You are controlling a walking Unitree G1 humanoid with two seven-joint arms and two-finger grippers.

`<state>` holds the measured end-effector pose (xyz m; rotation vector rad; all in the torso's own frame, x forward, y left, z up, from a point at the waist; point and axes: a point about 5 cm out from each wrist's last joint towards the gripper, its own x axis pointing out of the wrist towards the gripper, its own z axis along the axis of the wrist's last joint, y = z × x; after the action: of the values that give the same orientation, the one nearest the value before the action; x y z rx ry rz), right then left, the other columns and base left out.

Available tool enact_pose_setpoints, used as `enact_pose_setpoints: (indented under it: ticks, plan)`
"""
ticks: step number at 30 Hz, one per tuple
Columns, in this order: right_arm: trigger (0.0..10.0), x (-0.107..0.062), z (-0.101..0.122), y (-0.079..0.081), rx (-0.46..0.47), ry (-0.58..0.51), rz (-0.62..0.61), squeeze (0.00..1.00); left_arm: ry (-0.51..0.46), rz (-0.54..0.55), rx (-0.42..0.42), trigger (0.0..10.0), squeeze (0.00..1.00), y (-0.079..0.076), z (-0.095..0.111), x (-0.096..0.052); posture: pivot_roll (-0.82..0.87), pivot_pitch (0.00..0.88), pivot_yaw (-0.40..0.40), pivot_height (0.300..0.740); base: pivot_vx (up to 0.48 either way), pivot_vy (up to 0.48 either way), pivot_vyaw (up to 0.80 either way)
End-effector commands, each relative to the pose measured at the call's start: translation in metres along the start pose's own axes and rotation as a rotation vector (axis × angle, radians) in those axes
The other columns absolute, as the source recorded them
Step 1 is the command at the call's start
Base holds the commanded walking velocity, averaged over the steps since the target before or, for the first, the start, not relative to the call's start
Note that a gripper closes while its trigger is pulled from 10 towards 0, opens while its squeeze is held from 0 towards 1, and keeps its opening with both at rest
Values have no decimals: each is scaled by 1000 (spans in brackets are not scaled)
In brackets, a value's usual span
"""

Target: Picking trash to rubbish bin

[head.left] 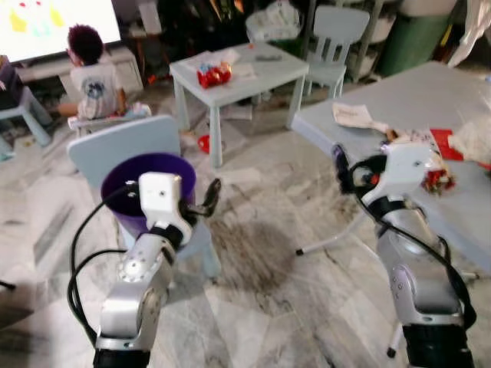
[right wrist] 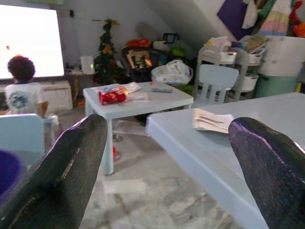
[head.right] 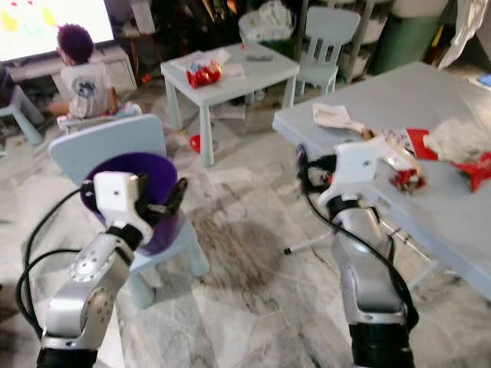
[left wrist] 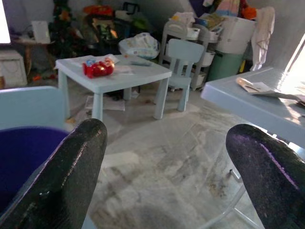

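A purple rubbish bin (head.left: 146, 178) stands on a pale blue child's chair (head.left: 107, 146) at my left. Just to its right, at rim height, my left gripper (head.left: 205, 201) is open with nothing between its fingers (left wrist: 71, 181). The big pale table (head.left: 414, 100) on my right carries trash: a folded paper (head.left: 351, 115), a red wrapper (head.left: 445, 142), crumpled white paper (head.left: 474, 139) and a small colourful wrapper (head.left: 439, 181). My right gripper (head.left: 340, 165) is open and empty at that table's near left edge, short of the trash; its fingers (right wrist: 66, 176) point past the paper (right wrist: 212, 120).
A small white table (head.left: 265, 70) with a red packet (head.left: 213, 74) stands ahead, a child's chair (head.left: 337, 34) behind it. A person (head.left: 92, 80) sits on the floor at far left before a bright screen. A green drum (head.left: 414, 38) and shelves line the back. Marble floor lies between.
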<state>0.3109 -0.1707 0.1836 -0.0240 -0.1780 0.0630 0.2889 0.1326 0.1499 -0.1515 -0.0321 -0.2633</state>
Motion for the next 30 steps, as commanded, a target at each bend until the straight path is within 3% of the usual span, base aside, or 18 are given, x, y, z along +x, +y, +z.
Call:
enact_pose_setpoints:
  ticks: [1,12,16,30]
  plan:
    - [10000,-4,-2,-15,-18,21,-45,0,2,-40,-10,10000,0,-12,0,3,53,66,-13,740,0,0,-800]
    - [10000,-2,-1,-16,-25,17,-44,0,-26,-51,-26,10000,0,-13,5,4,50,59,-15,740,0,0,-800]
    - [10000,-2,0,-17,-22,13,-46,0,-34,-50,-49,10000,0,-12,6,4,50,58,-15,740,369,0,-606]
    - [10000,-3,1,-19,-34,11,-45,0,-25,-33,-50,10000,0,-10,4,2,47,74,-21,740,440,0,0]
